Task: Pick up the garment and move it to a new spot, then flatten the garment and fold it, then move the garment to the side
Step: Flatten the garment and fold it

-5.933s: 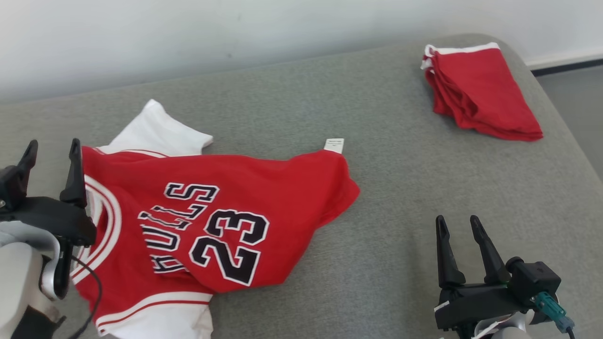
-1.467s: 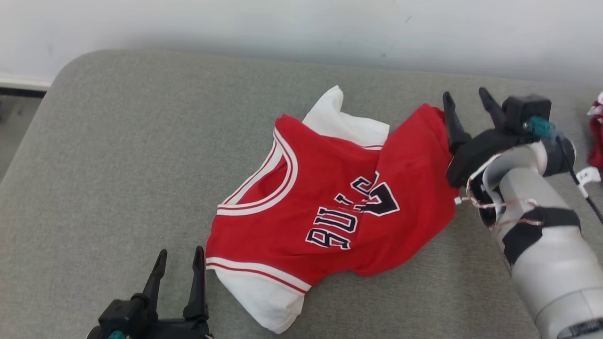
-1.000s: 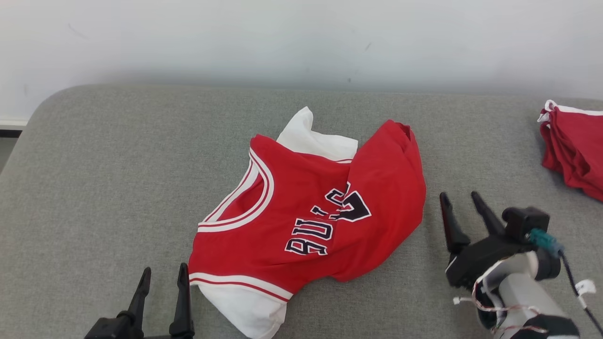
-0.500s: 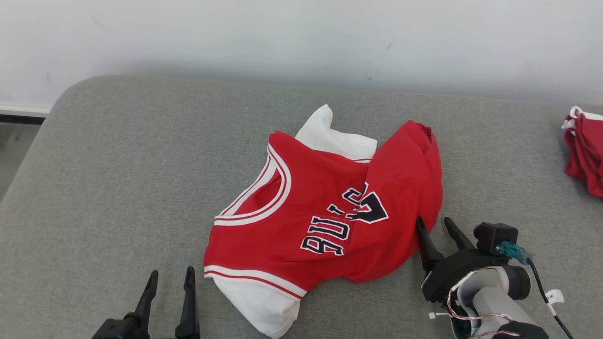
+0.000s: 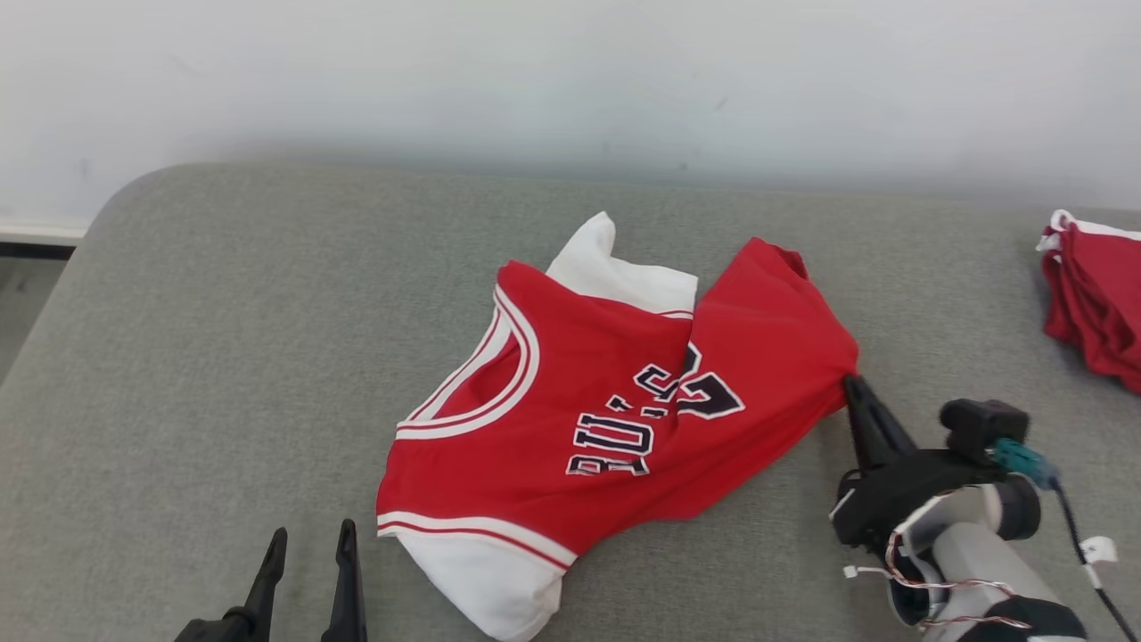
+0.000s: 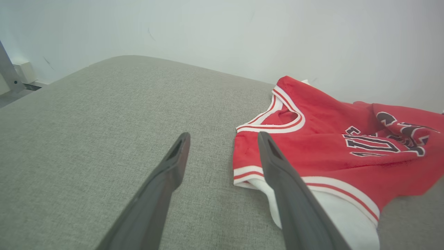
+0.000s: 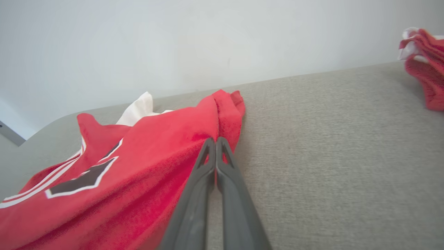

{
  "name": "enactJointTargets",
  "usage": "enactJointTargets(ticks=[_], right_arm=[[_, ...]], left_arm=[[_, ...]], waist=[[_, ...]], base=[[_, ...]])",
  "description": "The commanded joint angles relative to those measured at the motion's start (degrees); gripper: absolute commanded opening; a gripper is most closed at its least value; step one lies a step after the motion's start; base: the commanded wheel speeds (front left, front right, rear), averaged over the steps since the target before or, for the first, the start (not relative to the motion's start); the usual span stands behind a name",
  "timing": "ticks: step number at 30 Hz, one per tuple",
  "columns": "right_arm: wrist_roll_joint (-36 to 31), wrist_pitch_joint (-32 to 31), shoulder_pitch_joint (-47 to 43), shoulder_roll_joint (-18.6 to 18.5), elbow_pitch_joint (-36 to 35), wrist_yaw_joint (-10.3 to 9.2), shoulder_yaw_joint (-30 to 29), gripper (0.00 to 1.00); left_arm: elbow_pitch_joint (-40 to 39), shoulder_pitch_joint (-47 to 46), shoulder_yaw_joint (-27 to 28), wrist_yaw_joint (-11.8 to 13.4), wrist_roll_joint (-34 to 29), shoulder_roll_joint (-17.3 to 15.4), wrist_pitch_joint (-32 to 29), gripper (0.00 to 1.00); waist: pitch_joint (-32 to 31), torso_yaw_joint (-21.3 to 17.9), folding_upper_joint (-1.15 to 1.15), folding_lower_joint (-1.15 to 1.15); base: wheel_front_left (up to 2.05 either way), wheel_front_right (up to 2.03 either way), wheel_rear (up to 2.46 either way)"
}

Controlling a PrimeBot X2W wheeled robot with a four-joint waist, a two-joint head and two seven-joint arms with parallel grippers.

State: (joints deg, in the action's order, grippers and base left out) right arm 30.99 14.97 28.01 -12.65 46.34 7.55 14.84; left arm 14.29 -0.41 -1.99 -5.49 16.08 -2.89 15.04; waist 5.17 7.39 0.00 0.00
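Note:
The garment [image 5: 579, 410] is a red jersey with white sleeves and dark lettering, lying crumpled on the grey padded surface [image 5: 223, 339]. Its right part is folded over the number. My right gripper [image 5: 854, 385] is shut on the garment's right red edge, and the cloth is drawn to a point at the fingertips. In the right wrist view the right gripper [image 7: 215, 140] pinches a fold of the garment [image 7: 138, 166]. My left gripper [image 5: 307, 539] stands open near the front edge, just left of the white sleeve. In the left wrist view the left gripper [image 6: 222, 135] holds nothing, with the garment [image 6: 329, 139] to its right.
A folded red and white cloth pile [image 5: 1096, 294] lies at the far right, also visible as the pile [image 7: 423, 52] in the right wrist view. The surface rounds off at the left edge [image 5: 71, 267]. A pale wall [image 5: 570, 80] runs behind it.
My right gripper has gone from open beside the garment's right edge to shut on it, and the cloth there is tugged toward the fingers. The left gripper stays open.

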Motion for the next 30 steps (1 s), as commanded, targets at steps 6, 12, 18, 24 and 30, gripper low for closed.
enactJointTargets(ticks=[6, 12, 18, 24, 30], right_arm=[[-2.09, 0.25, -6.79, -2.53, -11.33, -0.15, -3.94, 0.00], [-5.48, -4.54, -13.93, -2.92, -24.87, -0.15, -8.70, 0.00], [-11.45, -12.48, -18.86, -0.63, -38.97, -0.15, -12.74, 0.00], [-14.44, -16.73, -19.18, 1.29, -43.10, -0.15, -13.18, 0.00], [-15.57, -18.31, -14.10, 1.87, -36.58, -0.15, -12.30, 0.00]], left_arm=[[-0.40, 1.59, 0.52, 0.28, 0.10, 0.02, 0.19, 1.00], [-0.42, 1.33, 0.58, 0.42, 0.55, 0.01, 0.19, 1.00], [-0.29, 0.53, -0.46, 0.60, 1.18, 0.01, 0.19, 1.00], [-0.07, 0.20, -0.94, 0.78, 1.79, 0.01, 0.19, 1.00], [0.55, -0.19, -1.14, 0.51, 2.08, 0.01, 0.19, 1.00]], waist=[[-0.90, -3.44, 0.00, 0.00], [-0.65, -4.91, 0.00, 0.00], [-0.07, -4.27, 0.00, 0.00], [0.06, -2.13, 0.00, 0.00], [0.41, 0.15, 0.00, 0.00]], base=[[0.00, 0.00, 0.00], [0.00, 0.00, 0.00], [0.00, 0.00, 0.00], [0.00, 0.00, 0.00], [0.00, 0.00, 0.00]])
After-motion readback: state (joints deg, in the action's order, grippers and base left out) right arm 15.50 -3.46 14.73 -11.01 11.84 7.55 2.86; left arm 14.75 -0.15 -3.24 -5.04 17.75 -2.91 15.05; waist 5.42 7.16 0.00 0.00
